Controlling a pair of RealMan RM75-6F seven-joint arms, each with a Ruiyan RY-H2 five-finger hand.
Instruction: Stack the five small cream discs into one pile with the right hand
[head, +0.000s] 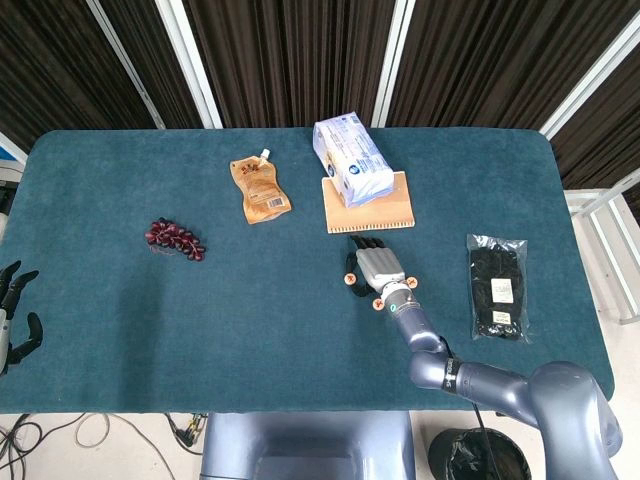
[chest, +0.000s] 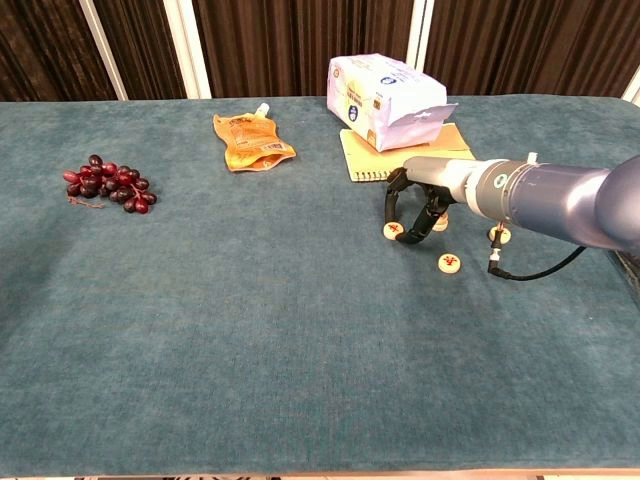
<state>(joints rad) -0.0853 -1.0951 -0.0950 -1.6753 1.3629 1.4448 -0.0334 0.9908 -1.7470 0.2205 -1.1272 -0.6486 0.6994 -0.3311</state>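
Note:
My right hand (head: 377, 264) (chest: 418, 203) arches over the cloth just in front of the notebook, fingertips down. One cream disc (chest: 393, 231) (head: 351, 278) with a red mark lies flat between the thumb tip and a fingertip; whether they pinch it cannot be told. A second disc (chest: 449, 263) (head: 379, 304) lies nearer me, and a third (chest: 499, 235) (head: 410, 283) sits by the wrist. Another disc (chest: 440, 222) peeks out behind the fingers. Any further disc is hidden under the hand. My left hand (head: 14, 315) hangs off the table's left edge with fingers spread and nothing in it.
Behind the hand, a tan notebook (head: 383, 209) bears a white tissue pack (head: 351, 158). An orange pouch (head: 260, 188) and a bunch of dark grapes (head: 176, 239) lie to the left. A bag of black gloves (head: 497, 286) lies to the right.

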